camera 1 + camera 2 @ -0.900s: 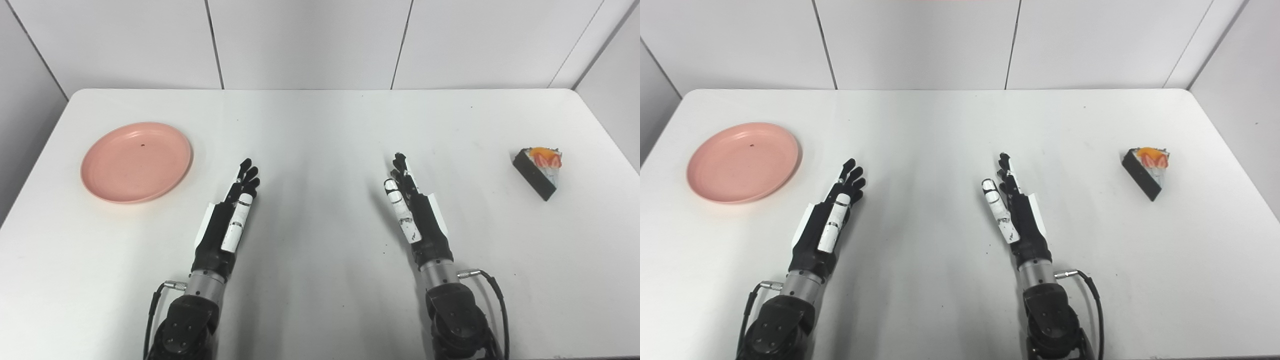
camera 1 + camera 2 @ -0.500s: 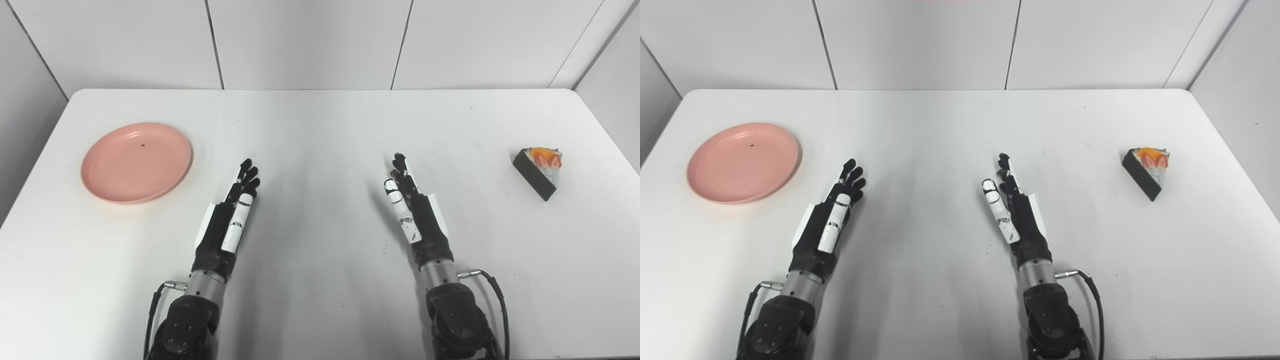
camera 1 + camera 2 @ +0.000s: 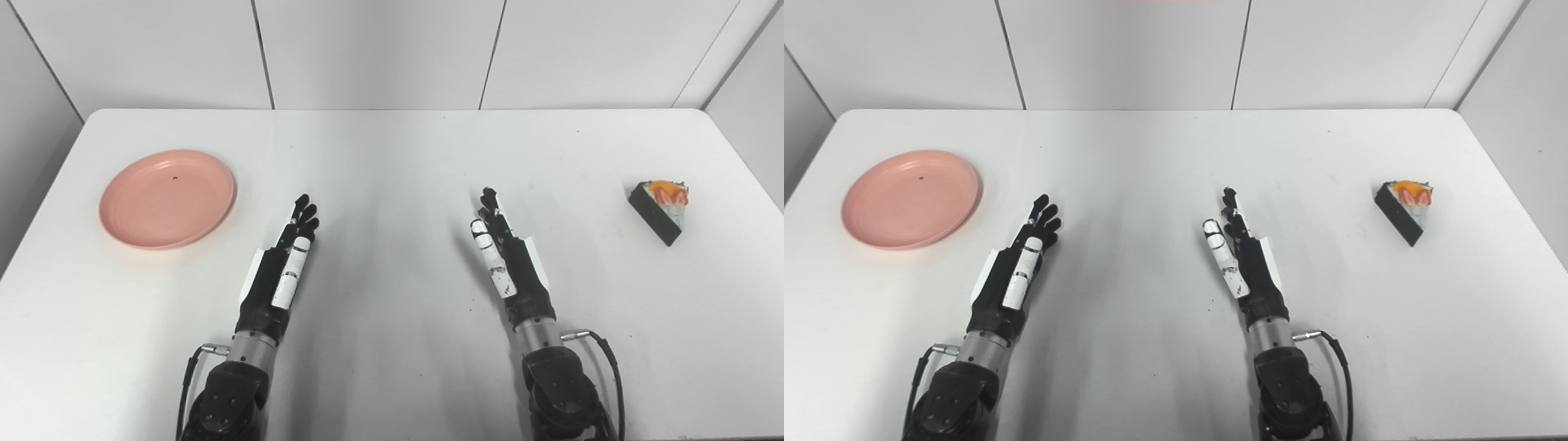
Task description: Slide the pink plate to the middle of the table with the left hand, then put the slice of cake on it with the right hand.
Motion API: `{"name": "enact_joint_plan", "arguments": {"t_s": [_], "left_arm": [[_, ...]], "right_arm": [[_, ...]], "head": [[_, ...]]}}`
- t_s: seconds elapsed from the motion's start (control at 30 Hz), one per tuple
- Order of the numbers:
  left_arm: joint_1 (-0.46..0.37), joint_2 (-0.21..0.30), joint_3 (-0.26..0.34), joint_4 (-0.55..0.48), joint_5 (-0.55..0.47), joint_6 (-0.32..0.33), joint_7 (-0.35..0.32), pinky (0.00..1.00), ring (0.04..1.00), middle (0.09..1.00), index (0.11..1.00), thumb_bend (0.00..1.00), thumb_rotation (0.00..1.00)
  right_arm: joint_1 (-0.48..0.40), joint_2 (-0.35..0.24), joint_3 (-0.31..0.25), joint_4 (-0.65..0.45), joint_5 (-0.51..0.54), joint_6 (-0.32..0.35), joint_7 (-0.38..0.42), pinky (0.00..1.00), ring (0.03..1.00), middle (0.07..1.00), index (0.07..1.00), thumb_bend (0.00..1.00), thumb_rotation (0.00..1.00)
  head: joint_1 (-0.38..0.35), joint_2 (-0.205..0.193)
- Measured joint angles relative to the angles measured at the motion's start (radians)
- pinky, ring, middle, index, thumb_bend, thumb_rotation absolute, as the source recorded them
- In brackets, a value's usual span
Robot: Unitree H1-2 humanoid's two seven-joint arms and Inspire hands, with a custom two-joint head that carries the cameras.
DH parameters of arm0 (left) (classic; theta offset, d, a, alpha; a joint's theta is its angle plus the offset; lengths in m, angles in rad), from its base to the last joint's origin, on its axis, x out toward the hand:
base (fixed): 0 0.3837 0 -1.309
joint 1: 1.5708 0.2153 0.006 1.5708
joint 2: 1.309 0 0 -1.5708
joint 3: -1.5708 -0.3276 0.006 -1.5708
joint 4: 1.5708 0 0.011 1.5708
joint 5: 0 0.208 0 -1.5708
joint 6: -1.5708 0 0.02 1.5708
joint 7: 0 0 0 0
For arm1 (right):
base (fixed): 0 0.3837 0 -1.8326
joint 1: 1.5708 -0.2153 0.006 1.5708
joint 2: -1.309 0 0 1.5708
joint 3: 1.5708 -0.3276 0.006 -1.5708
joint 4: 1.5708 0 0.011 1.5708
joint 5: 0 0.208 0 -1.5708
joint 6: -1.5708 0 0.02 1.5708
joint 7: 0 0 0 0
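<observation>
The pink plate [image 3: 167,198] lies flat on the left part of the white table [image 3: 392,153], with nothing on it but a tiny dark speck. A slice of cake [image 3: 660,210], dark-sided with orange and red topping, stands near the right edge. My left hand [image 3: 280,264] rests low over the table, right of the plate and apart from it, fingers stretched out and holding nothing. My right hand [image 3: 508,257] mirrors it right of centre, fingers straight, well left of the cake.
White wall panels [image 3: 380,52] stand close behind the table's far edge. A few small dark specks [image 3: 470,310] dot the tabletop between and near the hands.
</observation>
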Motion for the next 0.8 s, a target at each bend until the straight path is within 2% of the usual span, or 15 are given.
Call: {"name": "enact_joint_plan", "arguments": {"t_s": [0.6, 0.7, 0.73, 0.77, 0.8], "left_arm": [[0.0, 0.0, -0.001, 0.003, 0.001, -0.004, 0.0, 0.95, 0.954, 0.972, 0.98, 0.37, 1.0], [-0.001, -0.001, -0.002, 0.005, 0.001, -0.006, 0.0, 0.96, 0.956, 0.973, 0.98, 0.37, 1.0], [-0.001, -0.001, -0.002, 0.01, 0.001, -0.01, 0.0, 0.96, 0.955, 0.971, 0.979, 0.37, 1.0], [-0.002, -0.002, -0.002, 0.017, 0.001, -0.02, 0.0, 0.96, 0.954, 0.97, 0.978, 0.37, 1.0], [-0.002, -0.003, -0.003, 0.021, 0.001, -0.028, 0.0, 0.96, 0.954, 0.97, 0.976, 0.38, 1.0]], "right_arm": [[0.0, -0.001, 0.0, 0.0, 0.002, 0.0, 0.0, 0.95, 0.96, 0.975, 0.98, 0.37, 1.0], [0.0, -0.002, 0.0, 0.0, 0.002, 0.0, 0.001, 0.95, 0.961, 0.977, 0.983, 0.36, 1.0], [0.0, -0.004, 0.0, 0.0, 0.002, 0.0, 0.001, 0.96, 0.969, 0.985, 0.989, 0.36, 1.0], [0.0, -0.008, 0.0, 0.0, 0.002, 0.0, 0.004, 0.96, 0.971, 0.988, 0.992, 0.36, 1.0], [0.0, -0.012, 0.0, 0.0, 0.003, 0.0, 0.006, 0.97, 0.973, 0.992, 0.995, 0.34, 1.0]], "head": [[0.003, -0.002], [0.025, -0.015], [0.064, -0.031], [0.064, -0.031], [0.101, -0.031]]}}
